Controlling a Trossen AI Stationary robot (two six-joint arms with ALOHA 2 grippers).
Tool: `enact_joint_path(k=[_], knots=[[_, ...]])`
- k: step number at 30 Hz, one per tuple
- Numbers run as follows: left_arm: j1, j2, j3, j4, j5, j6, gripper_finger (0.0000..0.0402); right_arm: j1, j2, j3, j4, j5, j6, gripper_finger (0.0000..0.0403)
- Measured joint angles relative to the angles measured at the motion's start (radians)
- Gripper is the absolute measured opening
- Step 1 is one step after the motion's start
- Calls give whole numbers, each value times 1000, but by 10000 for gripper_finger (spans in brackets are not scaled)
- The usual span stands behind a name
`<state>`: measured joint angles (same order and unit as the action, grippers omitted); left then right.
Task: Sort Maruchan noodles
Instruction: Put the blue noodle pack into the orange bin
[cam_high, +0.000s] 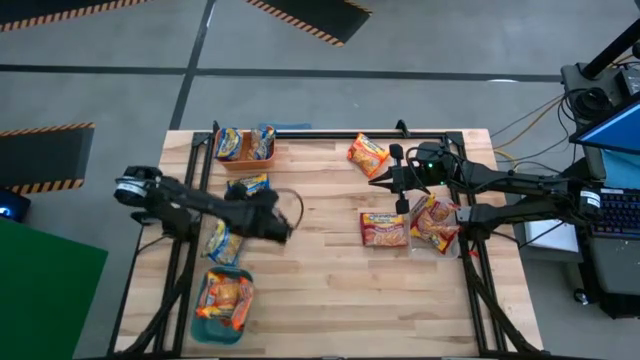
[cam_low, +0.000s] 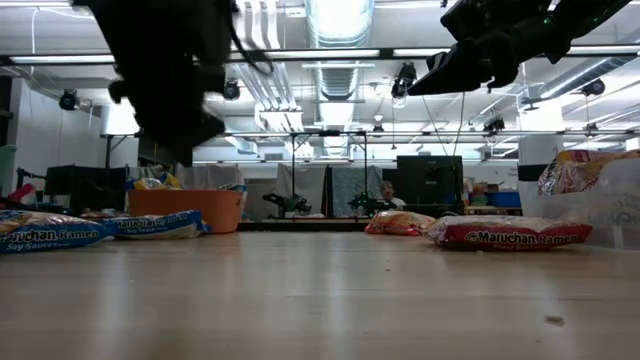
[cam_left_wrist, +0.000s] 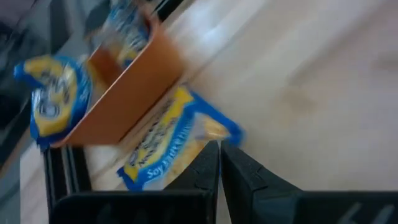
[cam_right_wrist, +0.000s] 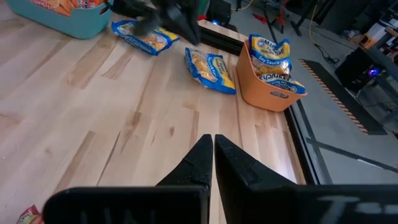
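A: You're hovering the left gripper (cam_high: 283, 228) over the left half of the table (cam_high: 330, 290), fingers pressed together and holding nothing. The nearest blue-and-yellow packet (cam_high: 249, 185) is lying flat just beside the orange bin (cam_high: 245, 160), which is already holding two blue packets. A second blue packet (cam_high: 223, 243) is lying between that arm and the teal bin (cam_high: 210, 325).

B: So which one should I be going for?

A: I'd judge the one by the orange bin. You're needing to spread the fingers first, then come down over the packet's short side so both pads are catching the crinkly edge rather than skating over the flat face.

B: How is it lying?

A: In the left wrist view its long axis is running at a slant, roughly parallel to the bin wall (cam_left_wrist: 134, 93). Turn the wrist so the fingers are crossing that axis.

B: And the right arm?

A: You're holding the right gripper (cam_high: 375, 181) raised, fingers closed and empty, near the orange packet (cam_high: 367, 155) and two red packets (cam_high: 385, 229) on the right side.
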<state>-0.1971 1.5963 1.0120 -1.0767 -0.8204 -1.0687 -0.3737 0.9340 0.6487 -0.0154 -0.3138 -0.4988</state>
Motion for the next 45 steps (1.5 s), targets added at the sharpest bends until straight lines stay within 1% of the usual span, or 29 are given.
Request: enact_joint_path(k=[2, 5, 7, 10, 18, 24, 27, 30, 33, 39, 45], knots=[[76, 0, -46, 84, -1, 18, 0, 0, 0, 0, 0, 0, 0, 9], [167, 1, -101, 219, -1, 101, 0, 0, 0, 0, 0, 0, 0, 9], [212, 6, -127, 292, 3, 141, 0, 0, 0, 0, 0, 0, 0, 9], [248, 12, -151, 348, 22, 160, 0, 0, 0, 0, -1, 0, 0, 9], [251, 60, -183, 355, 38, 90, 0, 0, 0, 0, -5, 0, 0, 9], [250, 141, -188, 374, 68, 43, 0, 0, 0, 0, -13, 0, 11, 9], [242, 175, -169, 421, 94, 39, 0, 0, 0, 0, -14, 0, 13, 9], [218, 201, -124, 465, 116, 49, 0, 0, 0, 0, -13, 1, 9, 9], [196, 218, -58, 494, 148, 107, 0, 0, 0, 0, -13, 0, 9, 9], [166, 224, 70, 502, 139, 314, 0, 0, 0, 0, -13, 1, 19, 9], [146, 177, 117, 505, 134, 557, 0, 0, 0, -2, 7, 7, 85, 9]])
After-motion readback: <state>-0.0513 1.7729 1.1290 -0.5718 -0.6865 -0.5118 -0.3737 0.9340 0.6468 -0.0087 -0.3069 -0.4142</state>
